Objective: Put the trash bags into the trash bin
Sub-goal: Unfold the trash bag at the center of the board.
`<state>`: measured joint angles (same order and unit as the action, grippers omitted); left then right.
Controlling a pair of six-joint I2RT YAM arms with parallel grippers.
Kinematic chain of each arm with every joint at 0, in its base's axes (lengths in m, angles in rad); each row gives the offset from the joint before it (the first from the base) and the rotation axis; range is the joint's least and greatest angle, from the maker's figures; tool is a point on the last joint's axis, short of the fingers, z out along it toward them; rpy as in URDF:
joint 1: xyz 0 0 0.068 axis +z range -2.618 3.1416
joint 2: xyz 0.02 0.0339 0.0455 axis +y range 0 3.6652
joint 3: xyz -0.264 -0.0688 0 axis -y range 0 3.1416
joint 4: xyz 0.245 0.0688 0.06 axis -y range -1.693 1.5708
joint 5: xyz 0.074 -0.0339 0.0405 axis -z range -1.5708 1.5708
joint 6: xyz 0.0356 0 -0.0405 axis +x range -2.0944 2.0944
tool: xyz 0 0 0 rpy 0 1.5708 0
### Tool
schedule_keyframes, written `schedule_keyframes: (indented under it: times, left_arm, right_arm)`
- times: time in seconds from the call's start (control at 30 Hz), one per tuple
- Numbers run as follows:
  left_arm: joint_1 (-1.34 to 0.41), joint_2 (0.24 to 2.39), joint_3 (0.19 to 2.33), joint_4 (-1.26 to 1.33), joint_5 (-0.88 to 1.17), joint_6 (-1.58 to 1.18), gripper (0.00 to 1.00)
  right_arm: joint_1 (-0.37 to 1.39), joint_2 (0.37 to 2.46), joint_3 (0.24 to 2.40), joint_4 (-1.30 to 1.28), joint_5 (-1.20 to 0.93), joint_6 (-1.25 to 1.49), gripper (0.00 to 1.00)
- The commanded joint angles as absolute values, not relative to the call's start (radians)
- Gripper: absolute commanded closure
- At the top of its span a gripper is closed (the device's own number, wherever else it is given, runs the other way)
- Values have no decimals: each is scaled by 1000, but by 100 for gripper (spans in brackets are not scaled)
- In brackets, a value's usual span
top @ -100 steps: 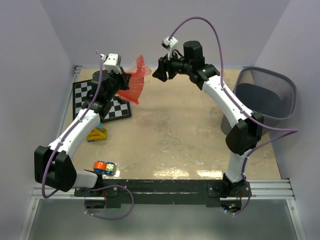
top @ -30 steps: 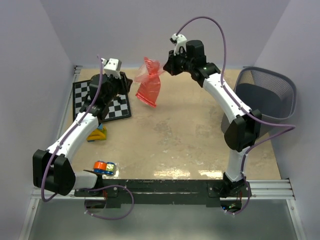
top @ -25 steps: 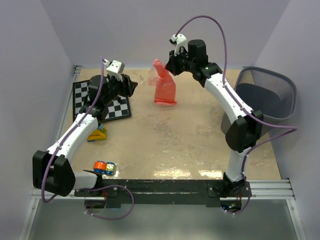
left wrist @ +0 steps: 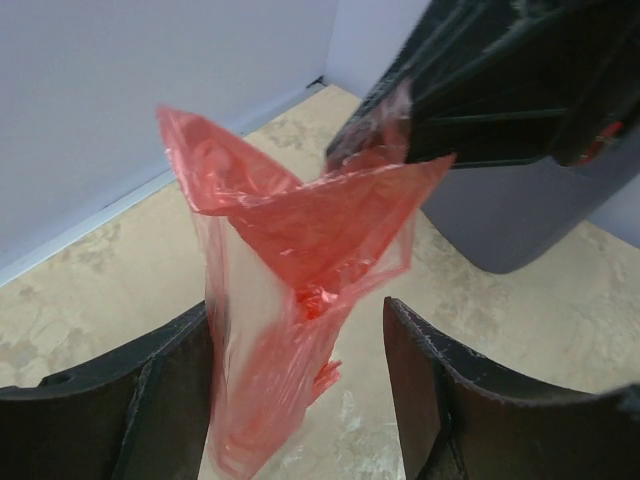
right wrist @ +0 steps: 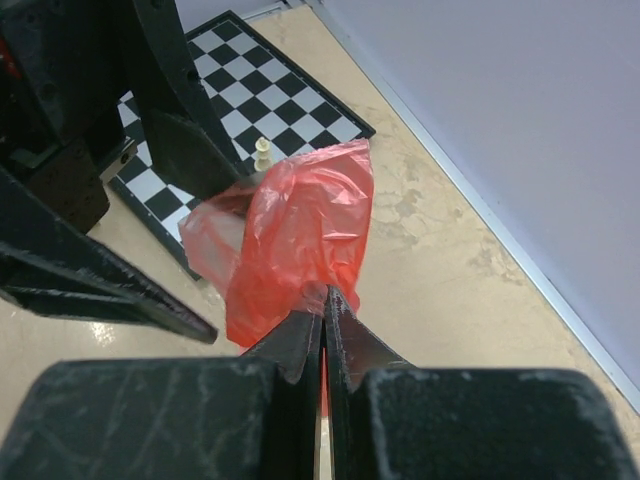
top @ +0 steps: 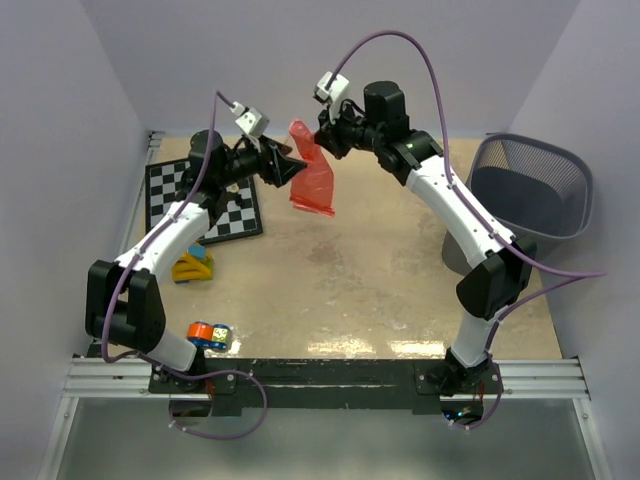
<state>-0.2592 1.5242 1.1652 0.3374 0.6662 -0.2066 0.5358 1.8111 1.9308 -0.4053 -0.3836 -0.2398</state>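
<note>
A limp red-orange trash bag (top: 312,182) hangs in the air over the back of the table. My right gripper (top: 322,135) is shut on its bunched top; in the right wrist view the shut gripper (right wrist: 325,296) pinches the film, and the trash bag (right wrist: 300,225) droops beyond it. My left gripper (top: 287,165) is open, one finger on each side of the bag. In the left wrist view, the left gripper (left wrist: 298,308) straddles the trash bag (left wrist: 290,280), which lies against the left finger. The dark mesh trash bin (top: 560,155) stands at the far right.
A chessboard (top: 205,208) lies at the back left, with a white pawn (right wrist: 263,152) on it. A yellow and blue toy (top: 192,266) sits near the left arm, and a small coloured toy (top: 208,335) lies by the front edge. Walls close in the back and sides.
The bag has passed from my left gripper to my right. Over the last few seconds my left gripper opened part way and swung right, so its fingers now stand around the hanging bag.
</note>
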Motion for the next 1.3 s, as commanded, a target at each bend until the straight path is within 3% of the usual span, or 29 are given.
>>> schedule_keyframes:
  times: [0.0,0.23,0.4,0.5,0.6,0.87,1.1,1.13,1.27]
  left_arm:
    - [-244,1526,1229,368,886,-230,32]
    - [-212,1586,1236,441,1004,-380,42]
    - [-192,1649,1276,480,979,-460,64]
    - [-190,1658,1301,431,908,-425,89]
    - [-175,1652,1301,402,816,-434,100]
    - [-78,1562,1195,354,511,-529,100]
    - [-75,1562,1144,390,612,-549,100]
    - [-77,1560,1135,393,617,-546,100]
    - [-77,1546,1120,402,670,-499,100]
  right_arm:
    - [538,1763,1936,-405,-377,-281,100]
    - [538,1763,1937,-411,-374,-290,100]
    - [540,1753,1931,-416,-377,-302,100]
    - [540,1750,1924,-417,-373,-307,100]
    - [534,1743,1910,-420,-341,-276,100]
    - [371,1674,1714,-376,-307,72,100]
    - [365,1674,1670,-345,-592,37,100]
    - [368,1677,1686,-342,-604,6,97]
    - [376,1712,1814,-432,-699,-233,60]
